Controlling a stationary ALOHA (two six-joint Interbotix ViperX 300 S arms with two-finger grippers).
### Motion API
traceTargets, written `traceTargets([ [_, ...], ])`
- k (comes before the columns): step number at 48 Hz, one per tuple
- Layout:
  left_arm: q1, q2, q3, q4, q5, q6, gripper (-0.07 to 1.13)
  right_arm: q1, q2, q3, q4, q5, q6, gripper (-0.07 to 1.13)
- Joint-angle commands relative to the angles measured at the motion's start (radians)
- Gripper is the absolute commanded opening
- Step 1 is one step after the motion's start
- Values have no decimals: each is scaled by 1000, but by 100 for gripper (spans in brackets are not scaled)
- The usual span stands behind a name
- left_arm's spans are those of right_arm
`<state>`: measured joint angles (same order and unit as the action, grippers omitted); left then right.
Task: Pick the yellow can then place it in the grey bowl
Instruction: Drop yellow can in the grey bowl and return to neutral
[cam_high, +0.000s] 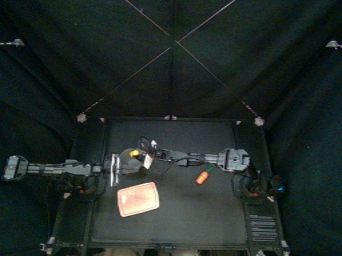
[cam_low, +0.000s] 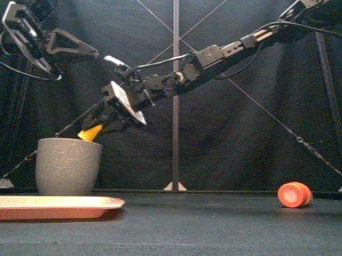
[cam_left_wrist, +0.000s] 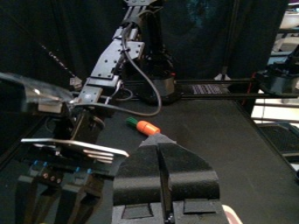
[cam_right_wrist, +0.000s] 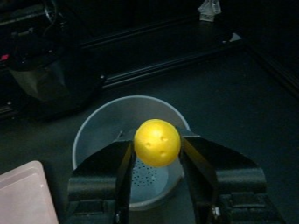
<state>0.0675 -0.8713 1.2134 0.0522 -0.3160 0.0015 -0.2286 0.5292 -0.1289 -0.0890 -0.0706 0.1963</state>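
- Right pincer (cam_right_wrist: 156, 150) is pinching the yellow can (cam_right_wrist: 156, 140) between both jaws, one jaw on each side of it.
- Yellow can (cam_low: 91, 131) is hanging in the air right over the mouth of the grey cup (cam_right_wrist: 107, 121), not touching the rim. In the front view it is sitting just above the cup's top edge.
- Right arm (cam_low: 221, 52) is coming in from the right side, reaching past the middle and sloping down to the left part of the worktop (cam_high: 201, 212).
- Grey cup (cam_low: 67, 168) is standing upright near the worktop's left edge, about mid-depth. Its inside is looking empty from the right wrist view.
- Pink tray (cam_high: 139, 200) is lying flat between the cup and the worktop's front edge, left of centre and close beside the cup. Nothing is showing on it.
- Tray's near rim (cam_low: 54, 207) is filling the lower left of the front view, and a corner of the tray (cam_right_wrist: 17, 188) is showing beside the cup in the right wrist view.
- Orange toy (cam_high: 202, 177) is lying right of centre, about mid-depth, well apart from cup and tray. In the left wrist view it (cam_left_wrist: 149, 128) is showing a small green end.
- Left pincer (cam_left_wrist: 163, 171) is hanging empty with its jaws pressed together. Its arm (cam_high: 60, 168) is resting by the worktop's left edge, raised off the surface.
- Worktop is plain black, and the rest of it is bare.
- Black curtains (cam_high: 174, 50) are closing in the back and both sides.
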Motion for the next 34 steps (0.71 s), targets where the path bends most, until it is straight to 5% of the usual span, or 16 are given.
traceTargets([
  [1,-2,3,-17,6,-9,2,5,0,-20,-46,5,-3,2,74],
  [12,-2,3,-14,5,-9,2,5,8,-26,-25,12,-2,8,89],
  [34,0,3,-11,2,-8,0,5,12,-219,216,25,-84,6,89],
])
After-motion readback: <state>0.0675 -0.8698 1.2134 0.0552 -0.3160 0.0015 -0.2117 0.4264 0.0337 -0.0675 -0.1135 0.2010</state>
